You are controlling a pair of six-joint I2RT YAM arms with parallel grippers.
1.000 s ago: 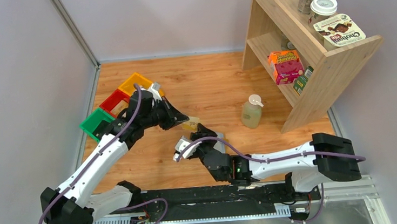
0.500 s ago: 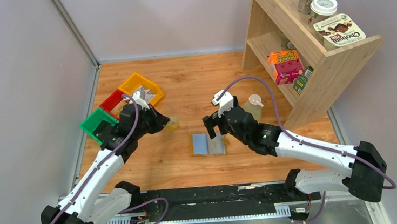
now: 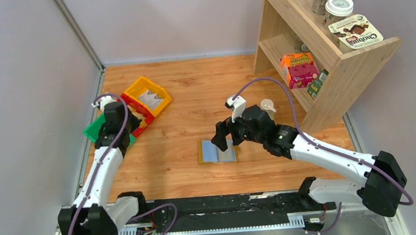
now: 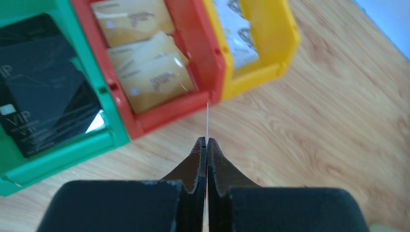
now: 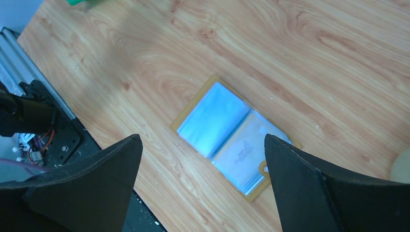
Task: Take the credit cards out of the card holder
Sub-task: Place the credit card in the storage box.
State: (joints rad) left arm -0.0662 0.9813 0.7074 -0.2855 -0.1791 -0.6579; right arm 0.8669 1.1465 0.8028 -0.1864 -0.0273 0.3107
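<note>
The card holder (image 5: 234, 145) lies spread open and flat on the wooden counter (image 5: 314, 58), mid-counter, with pale blue credit cards (image 5: 212, 118) showing in its 2 facing pages. The right tool (image 5: 203, 137) hangs above it, fingers spread wide and holding nothing. Well apart, at the far left, the left tool (image 4: 206, 141) is pressed together on a thin pale card (image 4: 207, 121) seen edge-on, just before the red bin (image 4: 212, 63), between the green bin (image 4: 63, 154) and yellow bin (image 4: 283, 38).

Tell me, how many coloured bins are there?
3, side by side at the table's left: a green bin, a red bin in the middle, and a yellow bin.
</note>
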